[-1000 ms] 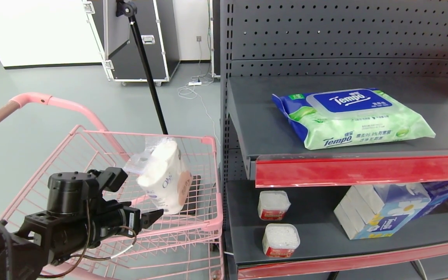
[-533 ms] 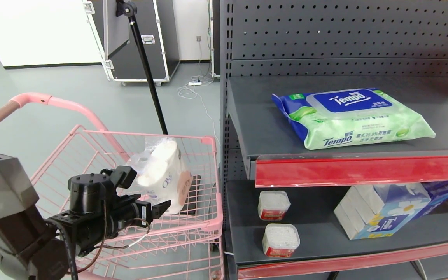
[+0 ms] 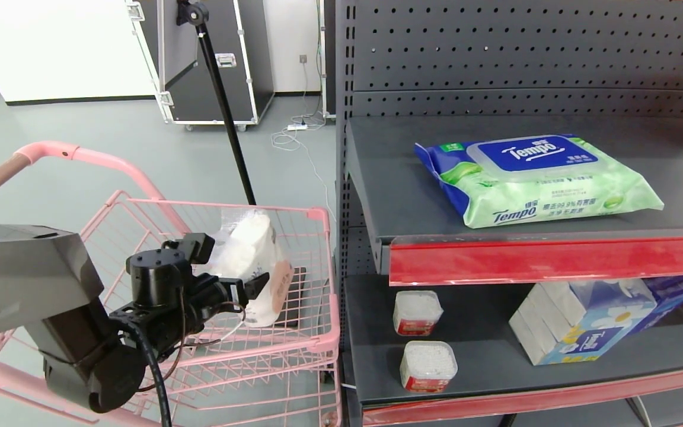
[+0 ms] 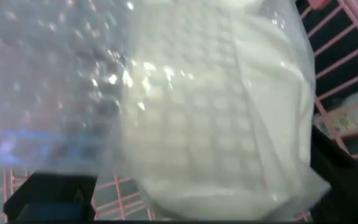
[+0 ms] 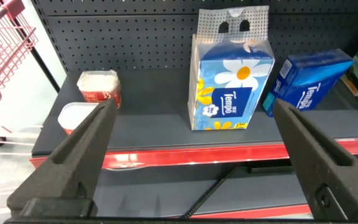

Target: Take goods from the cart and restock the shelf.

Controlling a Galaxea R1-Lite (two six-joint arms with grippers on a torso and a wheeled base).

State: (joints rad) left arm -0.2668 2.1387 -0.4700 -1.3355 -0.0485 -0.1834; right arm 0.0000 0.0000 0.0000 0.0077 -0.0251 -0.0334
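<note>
A clear-wrapped pack of white tissue rolls (image 3: pixel 254 255) leans upright in the far corner of the pink cart (image 3: pixel 318 341). My left gripper (image 3: pixel 252 284) is inside the cart, right up against the pack and open. In the left wrist view the pack (image 4: pixel 216 124) sits between the two dark fingers (image 4: pixel 48 193) of the left gripper (image 4: pixel 191 183); I cannot tell whether they touch it. My right gripper (image 5: pixel 192 109) hangs open and holds nothing, in front of the lower shelf (image 5: pixel 166 134). The upper shelf (image 3: pixel 395 201) holds a green wet-wipes pack (image 3: pixel 537 178).
The lower shelf holds two small white tubs (image 3: pixel 417 312) (image 3: pixel 428 366) and blue tissue packs (image 3: pixel 584 320) (image 5: pixel 232 78). Each shelf has a red front strip (image 3: pixel 555 258). A black stand pole (image 3: pixel 229 124) rises behind the cart, with a flight case (image 3: pixel 211 59) on the floor beyond.
My left arm has moved forward into the cart, bringing its open gripper from short of the tissue-roll pack to right against it. The pack and shelf goods have stayed put.
</note>
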